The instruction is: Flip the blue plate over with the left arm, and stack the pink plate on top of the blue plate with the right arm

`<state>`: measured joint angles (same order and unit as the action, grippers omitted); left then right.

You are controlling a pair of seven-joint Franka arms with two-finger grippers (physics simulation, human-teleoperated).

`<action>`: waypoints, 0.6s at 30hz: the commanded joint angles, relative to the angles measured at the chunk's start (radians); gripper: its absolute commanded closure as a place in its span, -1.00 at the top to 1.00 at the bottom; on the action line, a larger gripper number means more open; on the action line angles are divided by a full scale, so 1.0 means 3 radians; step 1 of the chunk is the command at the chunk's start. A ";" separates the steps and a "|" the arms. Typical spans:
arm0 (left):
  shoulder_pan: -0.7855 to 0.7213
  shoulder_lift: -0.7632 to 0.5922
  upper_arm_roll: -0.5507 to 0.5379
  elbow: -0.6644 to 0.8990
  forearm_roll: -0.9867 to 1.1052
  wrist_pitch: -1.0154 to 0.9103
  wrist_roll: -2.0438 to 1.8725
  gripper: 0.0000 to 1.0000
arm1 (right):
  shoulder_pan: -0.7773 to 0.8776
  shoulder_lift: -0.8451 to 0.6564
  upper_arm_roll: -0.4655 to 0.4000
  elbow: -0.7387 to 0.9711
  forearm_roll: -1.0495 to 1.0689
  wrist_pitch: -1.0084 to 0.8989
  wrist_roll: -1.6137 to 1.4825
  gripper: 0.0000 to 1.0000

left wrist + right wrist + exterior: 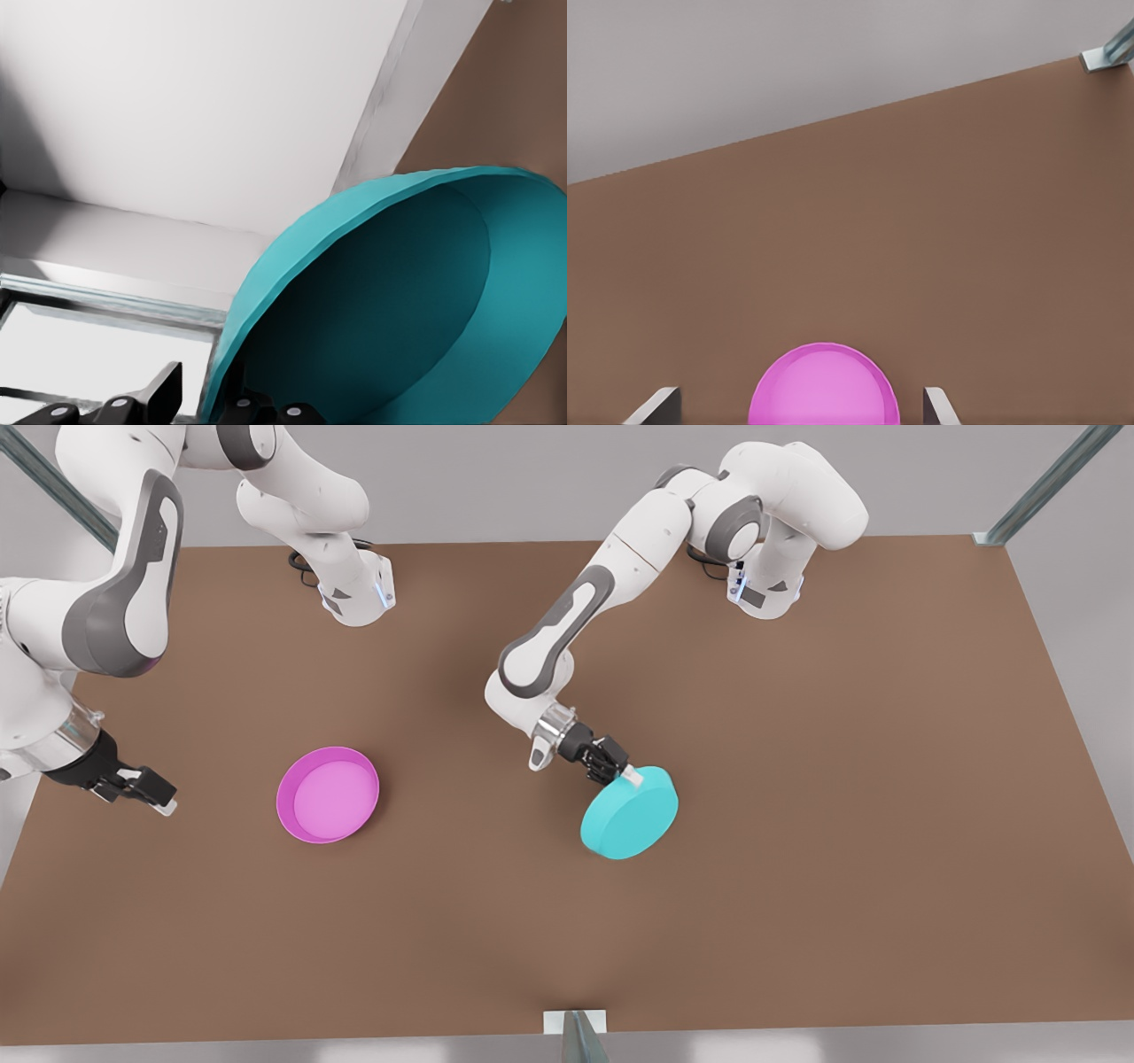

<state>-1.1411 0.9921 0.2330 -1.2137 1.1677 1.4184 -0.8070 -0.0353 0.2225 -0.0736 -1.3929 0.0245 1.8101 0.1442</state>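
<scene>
We are looking at a simulated robot test cell, not a lived-in room. A bare brown tabletop (797, 824) sits against blank grey walls, framed by slanted metal struts (1045, 483) at its corners. Two white arms (576, 620) are mounted along its far edge.

Left gripper (620, 772) clamped; right gripper (158, 797) open, hovering.

From my remote station I can read no text, label, brand, number or sign: nothing legible stands on any surface in the front view or in either wrist view.
</scene>
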 commanded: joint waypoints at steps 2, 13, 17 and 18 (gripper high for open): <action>-0.0016 0.0032 0.0000 0.0021 -0.0032 -0.0044 -0.0005 1.00 | 0.0000 0.0000 0.0000 0.0005 0.0000 0.0000 0.0000 1.00; 0.0020 0.0610 -0.0889 0.1438 -0.1712 0.0103 -0.1246 1.00 | 0.0000 0.0000 0.0000 0.0005 0.0000 0.0000 0.0005 1.00; 0.0684 -0.0014 -0.0879 0.1520 -0.3119 0.0779 -0.1661 1.00 | 0.0010 -0.0005 0.0010 -0.0020 -0.0010 -0.0056 0.0036 1.00; 0.1021 -0.0137 -0.0905 0.1504 -0.3636 0.0799 -0.1626 1.00 | 0.0087 0.0000 0.0010 -0.0026 -0.0010 -0.0189 0.0036 1.00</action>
<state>-0.7913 0.9303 -0.0369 -0.7638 0.3703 1.6522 -1.2926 -0.0003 0.2130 -0.0703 -1.4001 0.0145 1.7048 0.1553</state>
